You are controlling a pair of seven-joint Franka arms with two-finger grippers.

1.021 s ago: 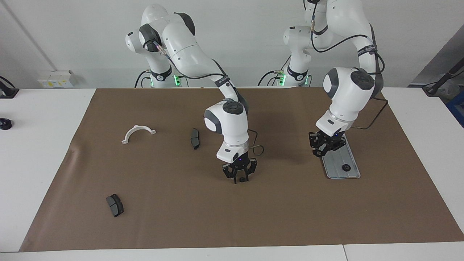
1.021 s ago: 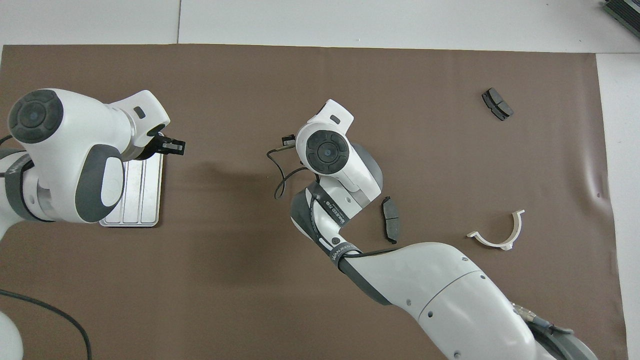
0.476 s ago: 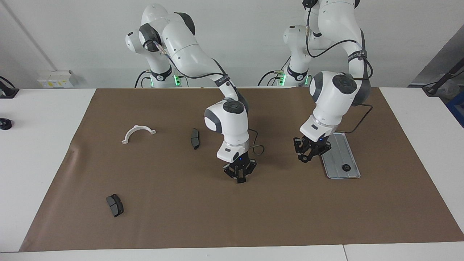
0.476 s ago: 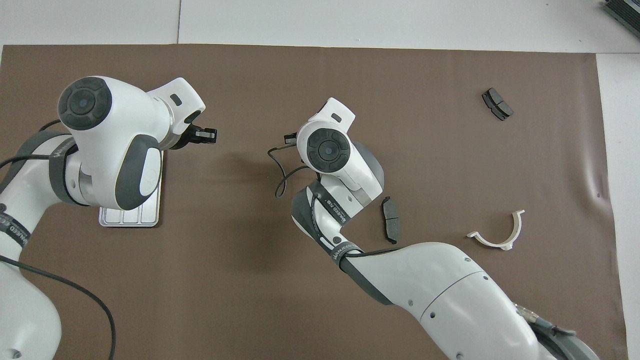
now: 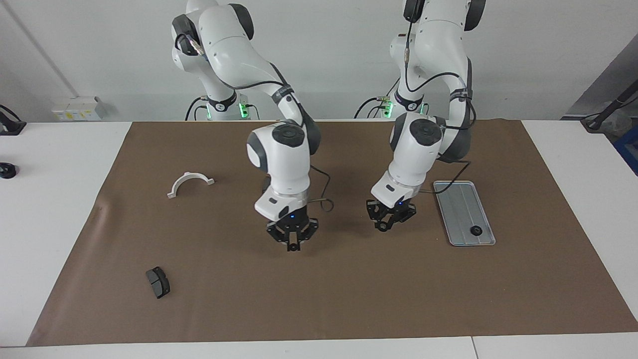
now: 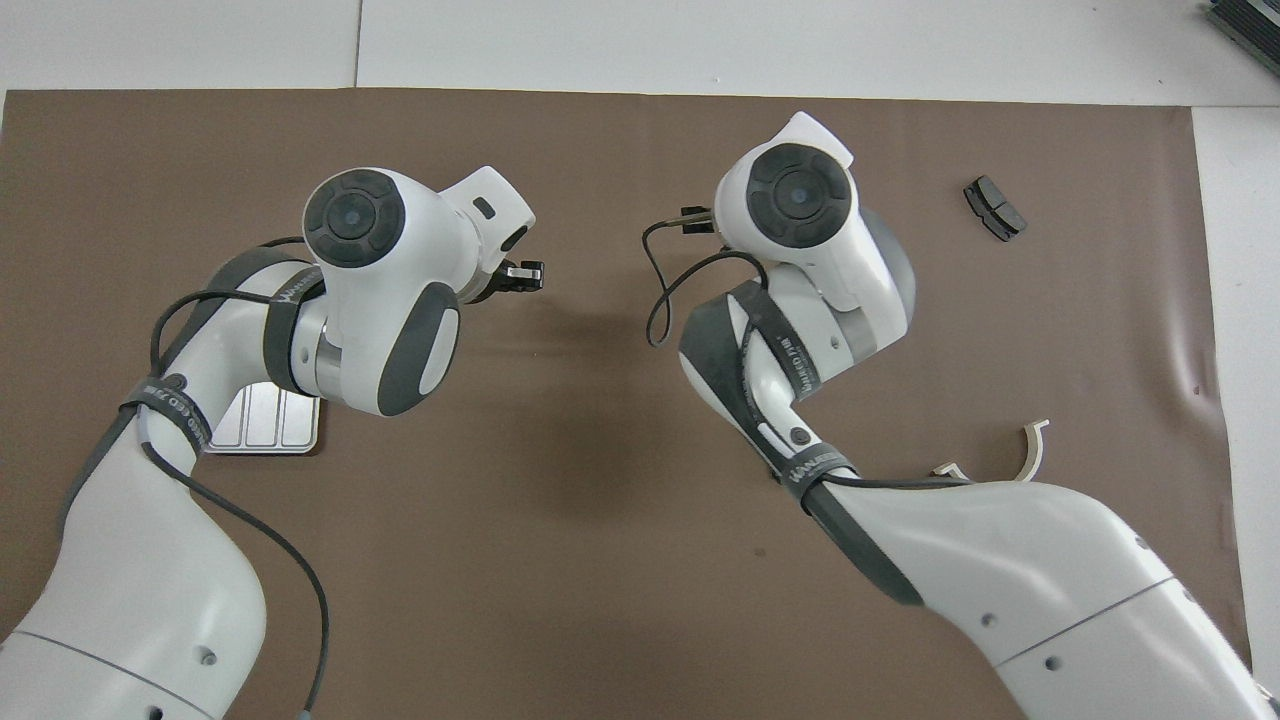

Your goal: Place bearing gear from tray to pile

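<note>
The bearing gear [image 5: 476, 230] lay on the tray [image 5: 461, 204], a small dark round part near the tray's end farther from the robots, with bare ridged metal all round it. The tray sat on the brown mat [image 5: 349, 299] toward the left arm's end of the desk [image 5: 60, 199].

Your left gripper [image 5: 389, 223] hung low over the mat just beside the tray, off it toward the right arm's end. I could not tell whether it was open or shut, or whether it carried anything. Your right gripper [image 5: 293, 243] was over the mat, well apart from the tray in the same direction, with its fingers a little apart. Whether something was held between them, I could not tell.

The pile's parts lay well apart from the tray, toward the right arm's end: the white half-ring bracket [image 5: 191, 182] and a dark brake pad [image 5: 158, 282].

Judging by its look, the gear was probably metal: stiff, dense for its size and not fragile. Its smooth rim was likely to slip, and it could skid or roll on the ridged tray. It called for a straight descent from above, with the fingers across its outer rim, centred and squeezing firmly.
</note>
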